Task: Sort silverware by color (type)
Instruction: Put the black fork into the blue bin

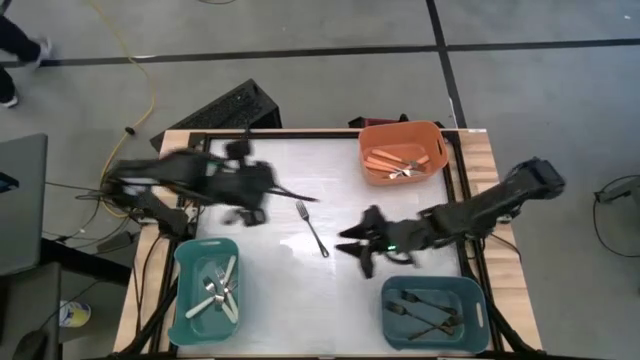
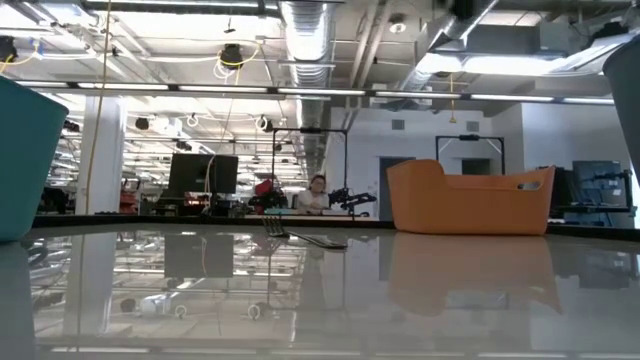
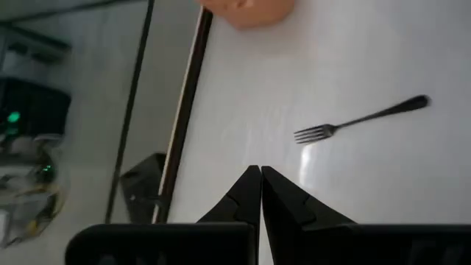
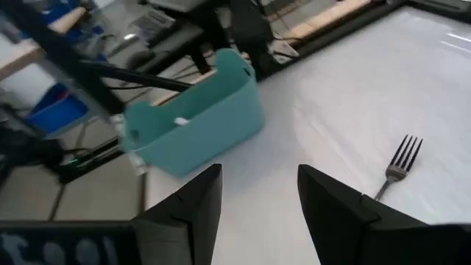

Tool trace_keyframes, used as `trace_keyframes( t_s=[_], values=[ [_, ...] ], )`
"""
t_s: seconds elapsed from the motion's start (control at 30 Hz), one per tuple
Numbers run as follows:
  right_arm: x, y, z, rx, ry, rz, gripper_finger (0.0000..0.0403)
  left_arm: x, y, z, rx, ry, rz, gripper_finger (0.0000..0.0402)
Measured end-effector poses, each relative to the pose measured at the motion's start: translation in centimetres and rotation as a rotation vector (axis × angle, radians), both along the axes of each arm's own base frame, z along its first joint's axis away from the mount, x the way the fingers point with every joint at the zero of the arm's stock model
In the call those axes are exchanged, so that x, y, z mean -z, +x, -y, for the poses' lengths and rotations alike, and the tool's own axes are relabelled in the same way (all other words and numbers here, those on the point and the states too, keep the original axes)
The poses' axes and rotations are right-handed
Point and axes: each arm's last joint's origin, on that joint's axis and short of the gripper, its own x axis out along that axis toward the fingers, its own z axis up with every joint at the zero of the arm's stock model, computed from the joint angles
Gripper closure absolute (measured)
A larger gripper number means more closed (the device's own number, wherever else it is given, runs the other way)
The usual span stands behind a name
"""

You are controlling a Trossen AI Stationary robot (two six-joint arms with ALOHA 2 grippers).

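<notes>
One fork with a dark handle (image 1: pixel 312 229) lies flat on the white table between the two arms; it also shows in the low view (image 2: pixel 305 239). My left gripper (image 1: pixel 308 197) is shut and hovers just beyond the fork's tines (image 3: pixel 313 133), touching nothing; its tips show in its wrist view (image 3: pixel 260 171). My right gripper (image 1: pixel 348 241) is open, right of the fork's handle end and clear of it. Its wrist view shows the fork (image 4: pixel 397 166) off to the right, above the right-hand finger.
An orange bin (image 1: pixel 437 150) at the far right holds orange-handled pieces. A light teal bin (image 1: pixel 184 290) at the near left holds white-handled ones, and a blue bin (image 1: pixel 475 300) at the near right holds dark-handled ones. Bare table surrounds the fork. A person sits far behind (image 2: pixel 318 190).
</notes>
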Motion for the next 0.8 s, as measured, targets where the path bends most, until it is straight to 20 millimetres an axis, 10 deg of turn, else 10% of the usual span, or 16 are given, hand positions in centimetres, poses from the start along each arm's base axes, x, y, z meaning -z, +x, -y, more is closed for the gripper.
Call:
trace_keyframes(
  t_s=[0.13, 0.3, 0.63, 0.8],
  values=[
    [3.9, 4.4, 0.3, 0.072, 0.018, -0.022, 0.0203, -0.8, -6.1, -0.7, 0.035, -0.045, 0.145, 0.0401],
    [9.1, 8.8, 2.1, 0.198, 0.069, -0.103, 0.0205, 2.9, -9.6, -0.9, 0.173, -0.219, 0.389, 0.0401],
    [15.8, 14.9, 5.0, 0.43, -0.051, -0.347, 0.0229, 13.9, -11.7, 0.2, 0.373, -0.594, 0.807, 0.0401],
    [17.5, 16.3, 6.2, 0.48, -0.075, -0.482, 0.0229, 15.6, -12.0, 0.3, 0.338, -0.669, 0.841, 0.0401]
  ],
)
